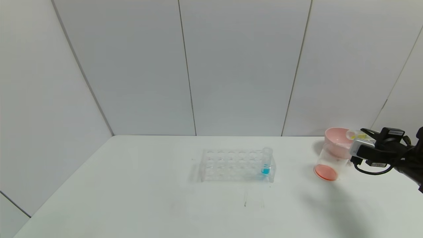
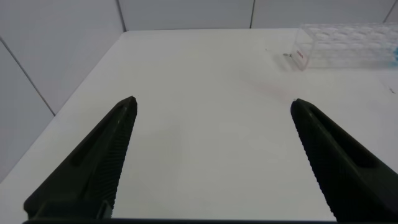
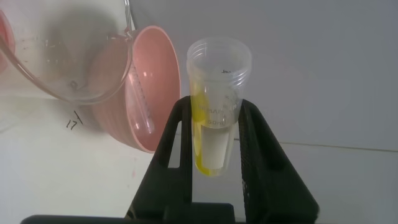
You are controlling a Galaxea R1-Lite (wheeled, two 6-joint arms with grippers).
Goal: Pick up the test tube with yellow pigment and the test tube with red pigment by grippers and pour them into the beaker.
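Here, well left of the beaker (image 1: 328, 162): left gripper (image 2: 212, 102), idle over bare table (image 2: 205, 68), fingers spread wide with nothing between them. Not needed for this pour, by the look of it.

Next, also left of the beaker but nearer: clear tube rack (image 1: 236, 164), holding only a blue-liquid tube (image 1: 266, 163) in the end hole closest to the beaker. Left there because no part of the job.

Then the beaker itself, upright, with a pink cup standing behind it. Red-orange liquid across its bottom; probably the red pigment, already in. The test tube with red pigment lies emptied in the pink cup.

Just right of the beaker, level with the pink cup's rim: right gripper (image 3: 216, 109), clamped tight on the test tube with yellow pigment (image 1: 355, 135). Tube tipped over with its mouth at the pink cup's edge, so as to drain into the beaker rather than past it. Only a yellow streak along the tube's wall, still to be poured. Arm reaching in from the right, wrist rolled to keep the tube leaning toward the beaker.
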